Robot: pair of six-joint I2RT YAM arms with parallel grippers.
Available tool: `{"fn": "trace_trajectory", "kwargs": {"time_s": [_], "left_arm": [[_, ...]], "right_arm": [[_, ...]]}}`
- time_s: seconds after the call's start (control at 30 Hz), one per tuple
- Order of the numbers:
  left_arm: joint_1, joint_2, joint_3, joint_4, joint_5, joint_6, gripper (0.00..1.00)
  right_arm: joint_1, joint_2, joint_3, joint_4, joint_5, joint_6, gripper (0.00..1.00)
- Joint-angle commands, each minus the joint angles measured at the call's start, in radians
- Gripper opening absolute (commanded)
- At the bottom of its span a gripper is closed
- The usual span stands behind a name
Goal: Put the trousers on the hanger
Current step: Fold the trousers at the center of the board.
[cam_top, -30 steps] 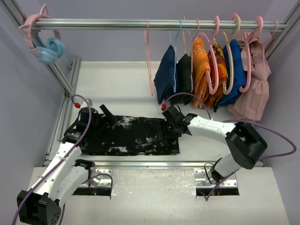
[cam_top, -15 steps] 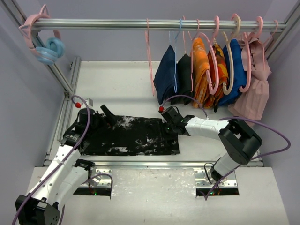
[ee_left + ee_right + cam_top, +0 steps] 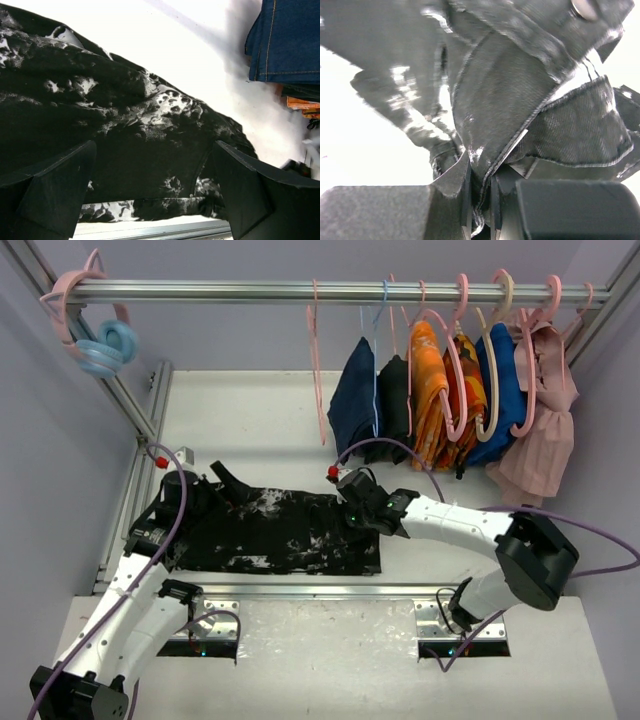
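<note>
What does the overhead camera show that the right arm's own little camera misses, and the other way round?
Only overhead: the rail with hung clothes and the thin pink hanger. Only the right wrist: a stitched fold of fabric pinched in the right end effector, and a metal button. Both: the trousers, black with white splatter.

**No lettering for you to read**

You will find no word, brand, number or sign that can be read in any of the three views. The trousers (image 3: 270,530) show you only white splatter. The metal button (image 3: 585,7) on them is too blurred in the right wrist view to make out any stamp.
</note>
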Motion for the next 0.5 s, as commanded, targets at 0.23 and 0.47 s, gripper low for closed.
{"fn": "trace_trajectory", "kwargs": {"time_s": [0.23,0.47], "left_arm": [[-0.011,0.052,0.029,0.049,-0.048,-0.002,1.0],[-0.011,0.214,0.056,0.071,-0.16,-0.081,1.0]], "right_arm": [[0.064,-0.238,0.098,-0.151,0.145,0.035,0.0],[0.063,-0.374,0.067,-0.243,0.21,0.068,0.0]]}}
